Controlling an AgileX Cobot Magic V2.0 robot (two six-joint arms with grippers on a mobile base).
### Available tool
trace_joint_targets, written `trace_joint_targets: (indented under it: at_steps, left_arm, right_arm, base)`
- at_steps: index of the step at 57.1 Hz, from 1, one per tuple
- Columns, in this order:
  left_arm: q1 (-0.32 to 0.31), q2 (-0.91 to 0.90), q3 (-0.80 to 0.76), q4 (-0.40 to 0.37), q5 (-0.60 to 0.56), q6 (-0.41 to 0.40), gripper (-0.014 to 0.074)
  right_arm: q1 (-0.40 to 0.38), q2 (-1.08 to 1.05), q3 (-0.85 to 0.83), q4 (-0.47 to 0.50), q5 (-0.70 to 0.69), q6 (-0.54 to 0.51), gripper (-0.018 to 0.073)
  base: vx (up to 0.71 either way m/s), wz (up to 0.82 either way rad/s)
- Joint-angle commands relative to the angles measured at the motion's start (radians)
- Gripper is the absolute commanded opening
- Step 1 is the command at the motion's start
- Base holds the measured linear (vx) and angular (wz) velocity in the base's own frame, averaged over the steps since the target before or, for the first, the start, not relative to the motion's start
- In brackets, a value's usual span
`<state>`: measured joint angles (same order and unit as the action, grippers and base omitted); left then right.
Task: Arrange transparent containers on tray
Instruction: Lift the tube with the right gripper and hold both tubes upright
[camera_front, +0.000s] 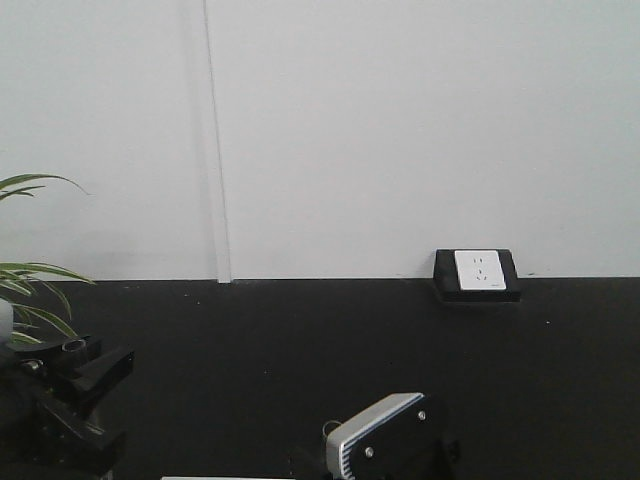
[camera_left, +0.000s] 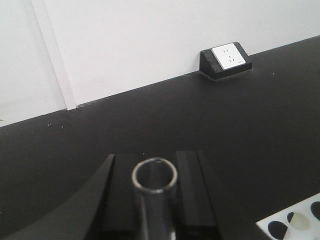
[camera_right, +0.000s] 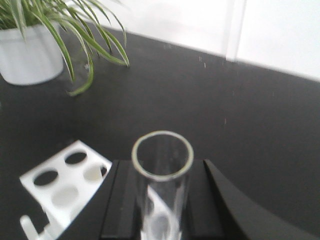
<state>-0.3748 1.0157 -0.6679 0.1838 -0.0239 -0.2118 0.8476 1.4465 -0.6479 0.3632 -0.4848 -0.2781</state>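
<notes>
Left wrist-mounted view: the left gripper is closed on a clear test tube, open rim toward the camera, near the white rack. In the right wrist-mounted view the right gripper clamps a second test tube just beside that rack, over the black desk.

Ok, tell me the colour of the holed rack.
White, with dark round holes; the rack shows best in the right wrist view.

Left tube, right tube: clear glossy glass. Tabletop: matt black. Rack: smooth white plastic.
</notes>
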Motion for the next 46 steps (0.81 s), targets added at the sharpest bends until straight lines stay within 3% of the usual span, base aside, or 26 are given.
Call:
trace_joint_targets:
  at_steps: [1, 19, 38, 46]
  left_arm:
    - [-0.007, -0.020, -0.036, -0.009, -0.076, -0.004, 0.0176]
    - [-0.007, -0.020, -0.036, -0.009, -0.078, -0.004, 0.0176]
    - [-0.007, -0.020, -0.036, -0.009, -0.078, -0.004, 0.0176]
    - [-0.007, -0.020, -0.036, -0.009, -0.078, -0.004, 0.0176]
  right_arm:
    - [-0.002, -0.062, -0.069, 0.018, -0.033, -0.044, 0.0047]
    - [-0.027, -0.154, -0.251, 0.097, 0.182, -0.178, 0.0059]
    - [-0.230, -0.311, -0.368, 0.095, 0.491, -0.220, 0.0074]
    - [-0.271, -0.386, -0.367, 0.095, 0.609, -0.245, 0.0083]
  base:
    - [0.00, 0.00]
    - [0.00, 0.00]
    - [0.00, 0.00]
    - [0.00, 0.00]
